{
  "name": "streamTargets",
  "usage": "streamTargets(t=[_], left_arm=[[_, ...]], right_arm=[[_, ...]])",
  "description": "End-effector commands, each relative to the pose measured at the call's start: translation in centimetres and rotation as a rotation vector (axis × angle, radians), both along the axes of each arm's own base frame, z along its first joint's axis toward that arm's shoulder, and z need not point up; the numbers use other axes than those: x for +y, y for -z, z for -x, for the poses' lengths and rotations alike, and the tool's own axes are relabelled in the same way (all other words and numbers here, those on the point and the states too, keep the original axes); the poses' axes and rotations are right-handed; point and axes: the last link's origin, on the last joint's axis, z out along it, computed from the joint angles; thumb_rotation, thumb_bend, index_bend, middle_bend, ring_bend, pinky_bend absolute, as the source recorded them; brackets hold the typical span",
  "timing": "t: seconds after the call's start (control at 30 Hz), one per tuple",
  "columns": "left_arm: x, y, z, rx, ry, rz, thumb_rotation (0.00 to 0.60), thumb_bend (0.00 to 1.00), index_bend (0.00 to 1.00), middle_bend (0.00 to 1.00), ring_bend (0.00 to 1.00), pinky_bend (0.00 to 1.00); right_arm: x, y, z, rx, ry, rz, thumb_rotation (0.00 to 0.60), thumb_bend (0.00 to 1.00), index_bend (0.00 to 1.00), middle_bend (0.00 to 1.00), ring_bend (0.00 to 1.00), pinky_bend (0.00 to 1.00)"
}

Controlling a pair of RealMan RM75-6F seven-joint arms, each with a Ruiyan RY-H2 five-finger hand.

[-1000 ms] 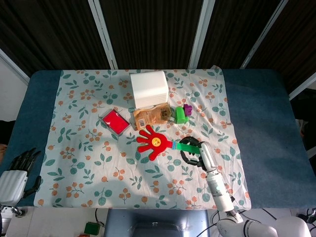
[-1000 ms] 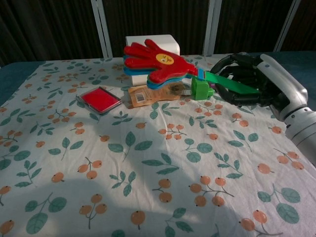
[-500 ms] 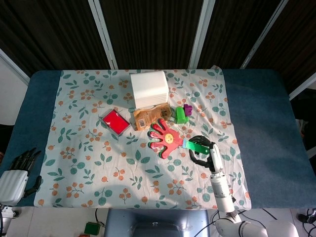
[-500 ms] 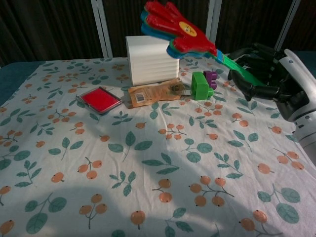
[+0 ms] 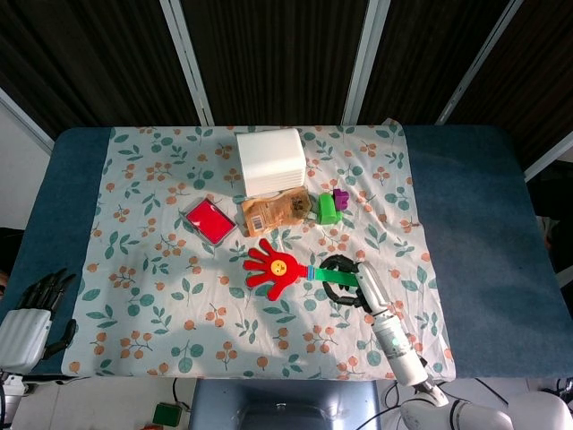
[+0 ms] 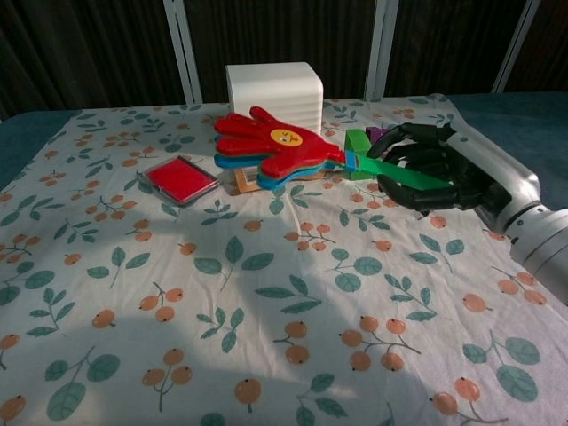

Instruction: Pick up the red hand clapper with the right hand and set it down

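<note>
While the right hand (image 6: 424,175) gripped the green handle of the red hand clapper (image 6: 273,144), the toy's red palm hung just above the floral tablecloth (image 6: 266,302), pointing toward the robot's left. Behind it sat a white box (image 5: 269,160), a brown snack packet (image 5: 275,211), a green block (image 5: 329,209) touching a small purple piece (image 5: 340,196), and a red square tin (image 5: 209,220). Off the cloth at the table's near corner, the left hand (image 5: 31,316) rested with fingers loosely spread, holding nothing.

Warm bright patch across mid worktop (image 5: 466,224), soft shadow along near edge, dark backdrop, focus sharp
</note>
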Motion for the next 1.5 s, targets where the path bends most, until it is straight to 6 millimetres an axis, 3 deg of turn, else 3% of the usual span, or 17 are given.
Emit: streamTargets(t=[0.03, 0.17, 0.3, 0.7, 1.03, 1.27, 1.4, 1.47, 1.5], left_arm=[[0.0, 0.0, 0.0, 0.001, 0.002, 0.002, 0.600, 0.48, 0.00, 0.00, 0.02, 0.14], [0.1, 0.0, 0.0, 0.007, -0.002, -0.002, 0.600, 0.48, 0.00, 0.00, 0.02, 0.14], [0.1, 0.2, 0.0, 0.011, -0.005, 0.000, 0.600, 0.48, 0.00, 0.00, 0.02, 0.14], [0.1, 0.1, 0.0, 0.009, -0.003, 0.000, 0.600, 0.48, 0.00, 0.00, 0.02, 0.14], [-0.1, 0.0, 0.0, 0.003, -0.001, -0.003, 0.600, 0.48, 0.00, 0.00, 0.02, 0.14], [0.0, 0.0, 0.0, 0.003, 0.000, -0.001, 0.600, 0.47, 0.00, 0.00, 0.02, 0.14], [-0.1, 0.0, 0.0, 0.002, 0.001, -0.001, 0.600, 0.47, 0.00, 0.00, 0.02, 0.14], [0.0, 0.0, 0.0, 0.003, 0.001, -0.001, 0.600, 0.47, 0.00, 0.00, 0.02, 0.14], [0.0, 0.0, 0.0, 0.003, 0.001, 0.000, 0.600, 0.47, 0.00, 0.00, 0.02, 0.14]], right_arm=[[0.6, -3.9, -0.3, -0.398, -0.015, 0.207, 0.600, 0.63, 0.95, 0.77, 0.79, 0.85], [1.2, -5.8, -0.1, -0.593, -0.005, 0.292, 0.600, 0.63, 0.95, 0.77, 0.79, 0.84], [1.1, -5.6, 0.2, -0.581, 0.014, 0.279, 0.600, 0.63, 0.95, 0.77, 0.79, 0.84], [-0.6, 0.0, 1.1, 0.016, 0.027, 0.002, 0.600, 0.63, 0.98, 0.78, 0.80, 0.85], [-0.4, 0.4, 0.6, 0.164, 0.045, -0.024, 0.600, 0.63, 0.98, 0.78, 0.80, 0.85], [-1.7, 2.3, 1.4, 0.462, 0.025, -0.030, 0.600, 0.63, 0.97, 0.78, 0.77, 0.79], [-1.9, 2.5, 1.4, 0.534, 0.015, -0.003, 0.600, 0.63, 0.93, 0.78, 0.73, 0.76], [-1.9, 2.7, 1.7, 0.563, 0.016, -0.003, 0.600, 0.63, 0.86, 0.78, 0.70, 0.73], [-1.8, 2.7, 1.8, 0.568, 0.018, -0.006, 0.600, 0.63, 0.76, 0.76, 0.67, 0.70]])
